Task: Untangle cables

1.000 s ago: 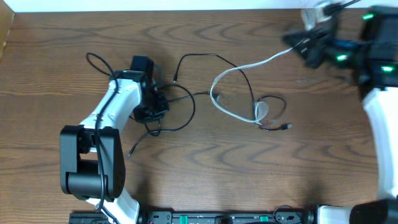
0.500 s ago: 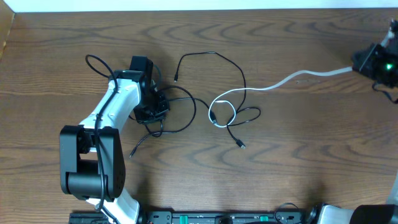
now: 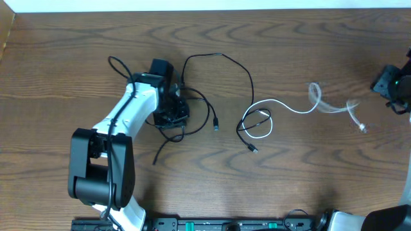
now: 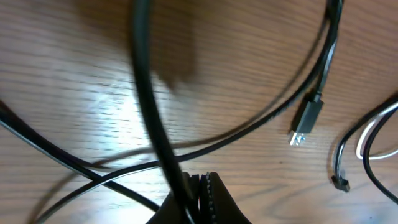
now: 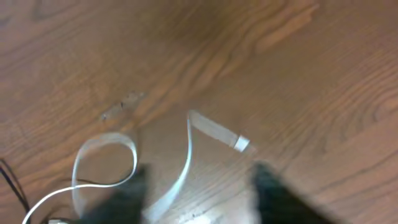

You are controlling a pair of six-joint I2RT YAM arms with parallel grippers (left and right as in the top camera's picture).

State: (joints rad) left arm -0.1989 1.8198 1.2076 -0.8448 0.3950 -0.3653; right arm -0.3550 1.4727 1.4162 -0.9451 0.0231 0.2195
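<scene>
Thin black cables (image 3: 247,77) loop across the middle of the table, and one plug (image 3: 216,126) lies free. My left gripper (image 3: 172,119) is shut on a black cable (image 4: 146,106), which runs from the top of the left wrist view into the closed jaws (image 4: 200,190). A black plug (image 4: 306,118) rests to their right. The white cable (image 3: 292,108) trails from a loop among the black cables to its end (image 3: 363,128). My right gripper (image 3: 389,82) hovers at the right edge. It is open (image 5: 199,199) above the loose white cable (image 5: 186,162), touching nothing.
The left arm's base (image 3: 158,224) stands at the front left. A black rail (image 3: 225,224) runs along the table's front edge. The wooden table (image 3: 308,186) ends at a white strip (image 3: 192,5) along the far side.
The right gripper has opened and let go of the white cable, which fell onto the table at the right. The left gripper has shifted right with its black cable.
</scene>
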